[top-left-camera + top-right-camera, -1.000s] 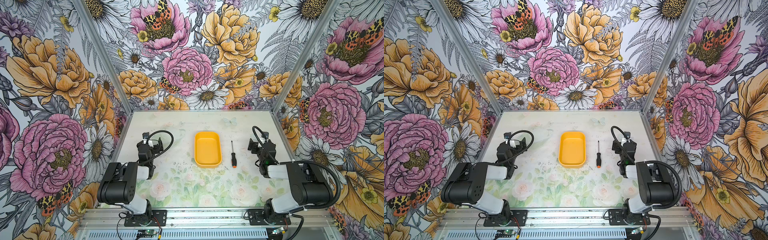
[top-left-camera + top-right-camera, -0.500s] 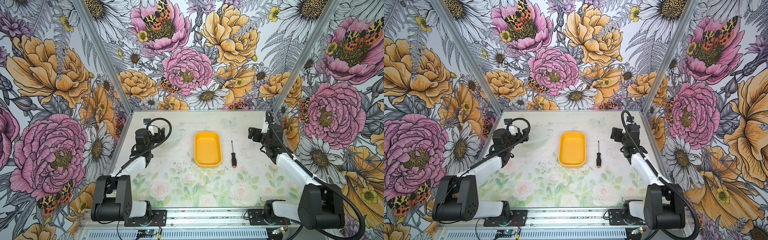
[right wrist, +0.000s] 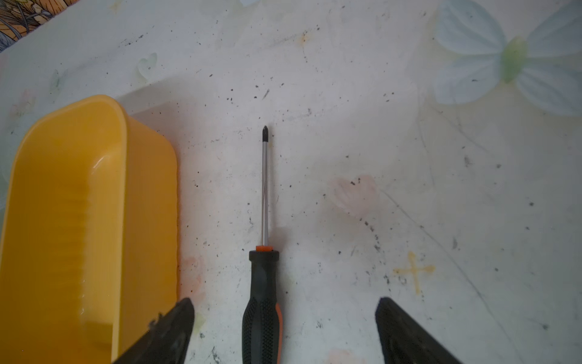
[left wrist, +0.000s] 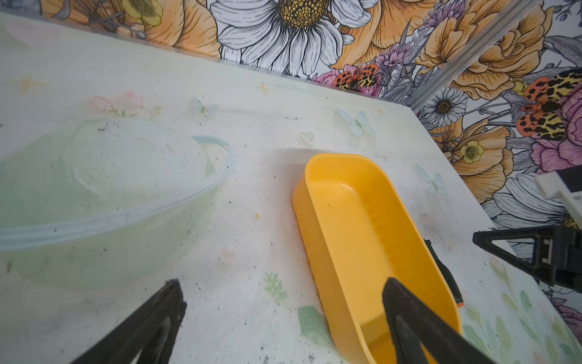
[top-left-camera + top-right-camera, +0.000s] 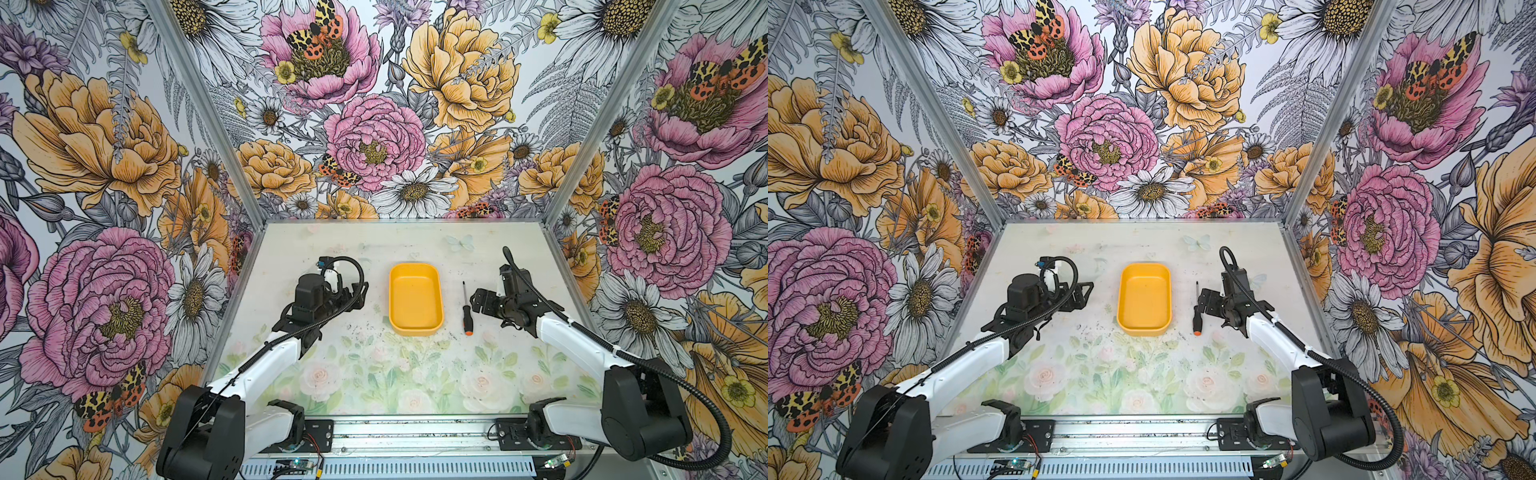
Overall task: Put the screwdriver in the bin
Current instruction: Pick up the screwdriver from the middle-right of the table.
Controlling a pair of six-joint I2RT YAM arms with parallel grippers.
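While nothing's grabbed yet, the screwdriver [image 5: 467, 309] lies flat on the table [image 5: 374, 249], just beside the bin [image 5: 414, 297] at its 3 o'clock, tip to 12, not touching it. Bin's empty. R gripper [image 3: 283, 304] hangs by the handle, fingers wide apart either side, no contact seen. L gripper [image 4: 283, 283] at bin's 9 o'clock, fingers apart, holding nothing. Left to do: grasp, lift, carry, drop.
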